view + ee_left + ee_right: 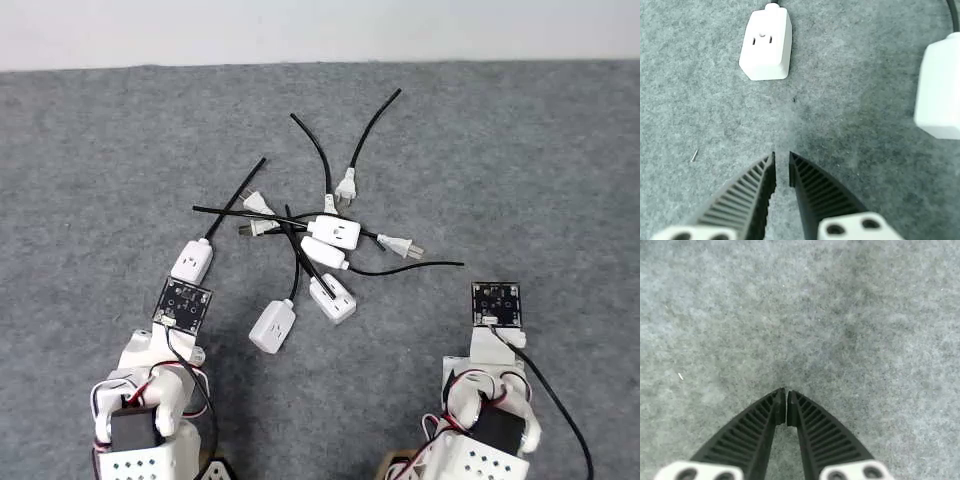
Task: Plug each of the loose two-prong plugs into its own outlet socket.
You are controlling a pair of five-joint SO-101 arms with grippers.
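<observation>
Two-prong plugs [346,186] lie loose among crossed black cords [318,150] at mid-worktop, well ahead of both arms, none of them gripped. Left gripper [782,164]: closed to a thin slit, nothing between its fingers, pointed down at the bare grey worktop [700,110]. Near its tips lies a white outlet socket [766,45], flat on its back, slotted face up, with its cord leading away from the arm. In the high view the same outlet socket [192,262] sits just beyond the left arm [150,400], which is folded low at the near edge. A second socket [940,90] lies off to the side of the gripper; the high view places it [273,326] between the two arms, nearer the left one. Right gripper [786,397]: tips together, holding nothing, over bare worktop. The right arm [490,400] is likewise folded low at the near edge, well apart from every socket and plug. Farther out, the tangle holds more white sockets [335,232], one of them [333,298] lying nearest the arms. A side plug [400,245] lies at the tangle's right, prongs pointing outward. Two further plugs [258,205] lie at its left.
</observation>
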